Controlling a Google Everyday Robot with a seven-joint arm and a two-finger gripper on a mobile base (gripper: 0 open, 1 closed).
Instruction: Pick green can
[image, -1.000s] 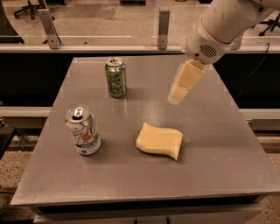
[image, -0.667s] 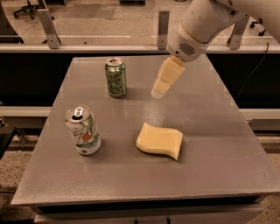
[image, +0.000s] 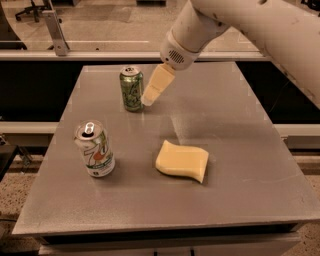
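The green can (image: 131, 89) stands upright at the back left of the grey table (image: 235, 120). It is green all over with pale lettering and a silver top. My gripper (image: 155, 87) hangs from the white arm, which comes in from the upper right. The gripper's pale tip is just to the right of the can, close beside its upper half. It holds nothing.
A white and silver can (image: 95, 149) with a green-and-red logo stands at the front left. A yellow sponge (image: 182, 160) lies at the front middle. A glass barrier and rail run behind the table's back edge.
The arm has swung left across the table. The gripper went from the back right area to just beside the green can. The cans and sponge have not moved.
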